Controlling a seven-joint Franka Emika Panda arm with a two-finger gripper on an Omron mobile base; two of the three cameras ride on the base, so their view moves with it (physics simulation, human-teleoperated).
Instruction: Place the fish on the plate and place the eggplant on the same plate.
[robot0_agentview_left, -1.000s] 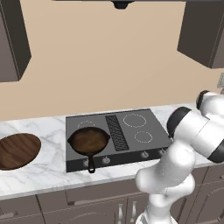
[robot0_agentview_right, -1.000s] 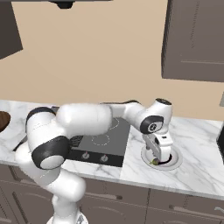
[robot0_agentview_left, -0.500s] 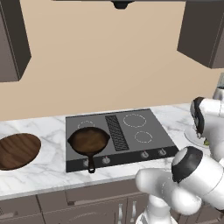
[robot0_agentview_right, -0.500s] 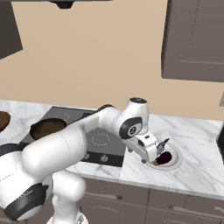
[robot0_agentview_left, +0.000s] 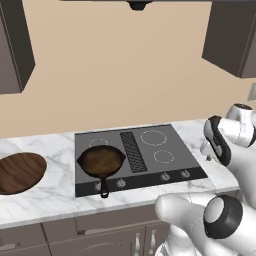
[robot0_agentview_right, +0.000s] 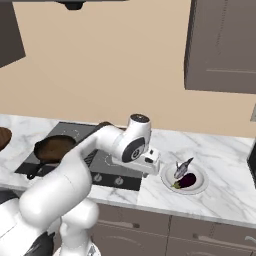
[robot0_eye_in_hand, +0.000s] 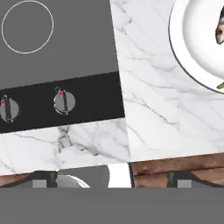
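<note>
Gripper (robot0_agentview_right: 151, 161) is pulling left off the plate (robot0_agentview_right: 200, 185), jaws spread wide, empty.
Marble counter (robot0_agentview_right: 225, 190); fish (robot0_agentview_right: 182, 167) is lying diagonally, eggplant (robot0_agentview_right: 187, 181) pointing lower left.

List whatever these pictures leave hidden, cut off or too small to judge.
- Plate, hand view: cut off by the top and right edges.
- Fish and eggplant, right base view: too small to tell whether they touch.
- Skillet, right base view: its right side is partly behind the arm.
</note>
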